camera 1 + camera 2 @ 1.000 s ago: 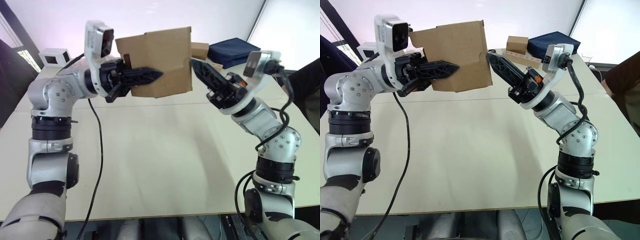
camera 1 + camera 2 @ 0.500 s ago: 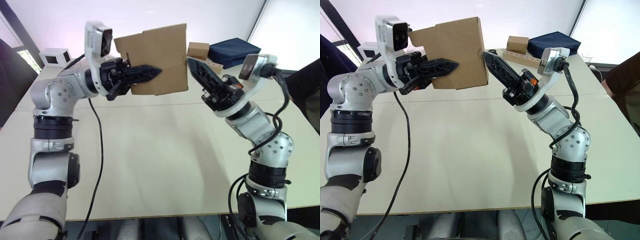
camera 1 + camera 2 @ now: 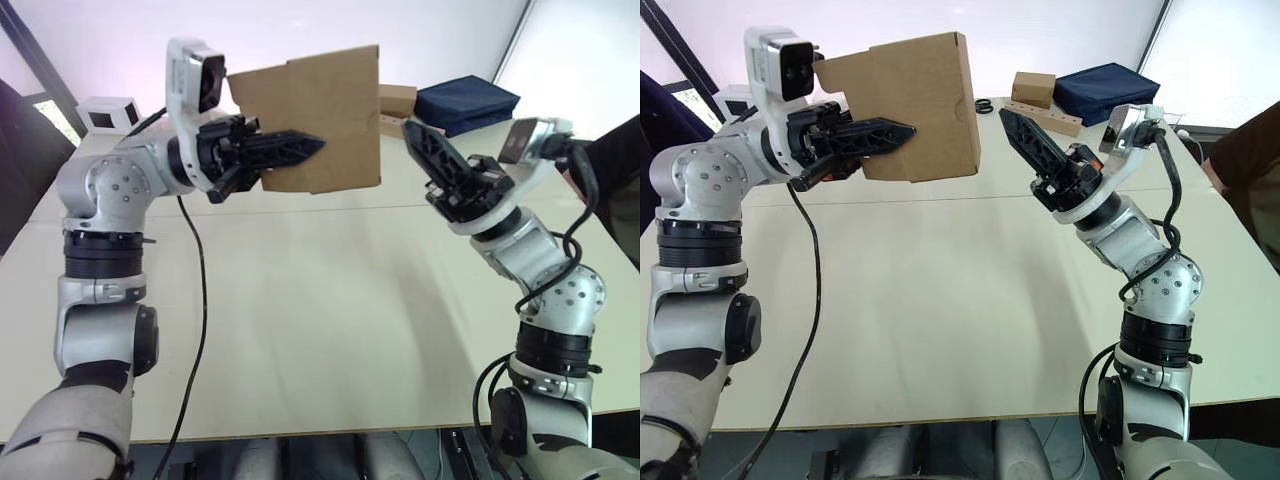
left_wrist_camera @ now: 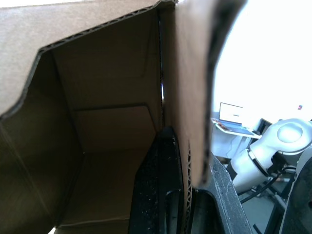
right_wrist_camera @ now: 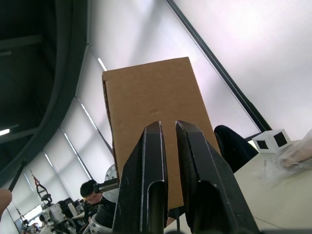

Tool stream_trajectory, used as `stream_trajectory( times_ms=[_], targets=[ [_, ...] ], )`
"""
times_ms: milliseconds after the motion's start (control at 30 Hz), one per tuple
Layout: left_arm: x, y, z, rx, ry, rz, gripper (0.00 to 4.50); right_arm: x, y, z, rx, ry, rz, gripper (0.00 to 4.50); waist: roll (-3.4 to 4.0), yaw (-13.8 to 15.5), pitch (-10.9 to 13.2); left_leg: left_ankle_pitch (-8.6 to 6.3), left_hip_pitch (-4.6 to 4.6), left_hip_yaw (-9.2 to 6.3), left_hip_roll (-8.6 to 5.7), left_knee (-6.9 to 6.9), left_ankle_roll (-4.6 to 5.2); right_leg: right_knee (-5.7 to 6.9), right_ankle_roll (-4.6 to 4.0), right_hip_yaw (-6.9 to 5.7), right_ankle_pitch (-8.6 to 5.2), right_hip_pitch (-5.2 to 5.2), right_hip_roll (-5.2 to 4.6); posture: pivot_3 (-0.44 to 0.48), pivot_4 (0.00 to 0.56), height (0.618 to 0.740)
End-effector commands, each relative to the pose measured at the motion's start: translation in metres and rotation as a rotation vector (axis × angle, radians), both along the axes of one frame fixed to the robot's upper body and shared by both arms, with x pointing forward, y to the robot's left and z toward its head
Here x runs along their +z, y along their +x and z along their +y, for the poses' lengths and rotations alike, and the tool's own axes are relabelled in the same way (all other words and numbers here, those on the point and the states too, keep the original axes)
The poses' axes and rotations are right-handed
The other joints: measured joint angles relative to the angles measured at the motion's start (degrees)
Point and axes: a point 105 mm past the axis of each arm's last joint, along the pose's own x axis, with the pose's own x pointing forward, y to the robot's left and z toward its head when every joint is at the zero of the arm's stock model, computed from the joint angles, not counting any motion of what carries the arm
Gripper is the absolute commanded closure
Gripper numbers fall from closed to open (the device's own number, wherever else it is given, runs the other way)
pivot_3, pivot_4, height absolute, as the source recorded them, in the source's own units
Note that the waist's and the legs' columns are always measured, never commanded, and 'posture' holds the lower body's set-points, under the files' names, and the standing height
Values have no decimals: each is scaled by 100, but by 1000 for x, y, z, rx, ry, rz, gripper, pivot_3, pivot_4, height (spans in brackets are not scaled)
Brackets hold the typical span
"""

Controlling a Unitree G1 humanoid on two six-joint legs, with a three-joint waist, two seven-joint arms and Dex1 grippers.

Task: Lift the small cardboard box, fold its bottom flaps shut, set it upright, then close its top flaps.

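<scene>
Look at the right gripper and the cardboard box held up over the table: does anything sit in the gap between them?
Nothing visible does. The right gripper points at the near side of the small cardboard box across open air. The left gripper pinches the box's wall from the opposite side, so that approach is free.

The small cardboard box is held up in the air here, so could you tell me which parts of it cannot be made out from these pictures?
- Bottom flaps of the small cardboard box: the head views face a side panel, so their state is hidden.
- Top flaps: the left wrist view looks inside, but the picture's edges cut the opening off.
- Far side: hidden behind the box in the right wrist view.
- Inner finger of the left gripper: behind the wall in the head views.
</scene>
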Motion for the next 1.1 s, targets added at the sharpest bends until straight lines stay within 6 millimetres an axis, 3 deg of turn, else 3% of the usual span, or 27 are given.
stream_trajectory(
  times_ms=[33, 67, 433, 967, 1100],
  targets=[
    [17, -11, 2, -19, -12, -82, 4500, 7, -3, -10, -36, -3, -49, 4070, 0, 2, 0, 0, 0, 0, 0, 0, 0, 0, 0, 0, 0, 0, 0, 0, 150, 740],
    [17, -11, 2, -20, -10, -81, 4500, 7, -3, -10, -44, -29, -56, 4291, 0, 2, 0, 0, 0, 0, 0, 0, 0, 0, 0, 0, 0, 0, 0, 0, 150, 740],
    [6, -5, 0, -37, 69, -41, 4500, 2, -24, 7, 14, -287, -144, 4291, 0, 5, 0, -1, 0, 1, -1, 0, 1, -2, 0, 0, 0, 2, 0, 0, 150, 740],
    [1, -1, -10, -78, 130, -24, 4500, -10, -30, 30, 44, -348, -162, 4291, -1, 8, 1, -1, -1, 1, -1, 0, 1, -2, 0, -1, 0, 2, 0, 0, 150, 740],
    [-1, 1, -10, -72, 168, -35, 4500, -13, -27, 27, 21, -346, -149, 4291, -1, 7, 1, -1, -1, 1, -1, 0, 1, -2, 0, -1, 0, 2, 0, 0, 150, 740]
  ],
)
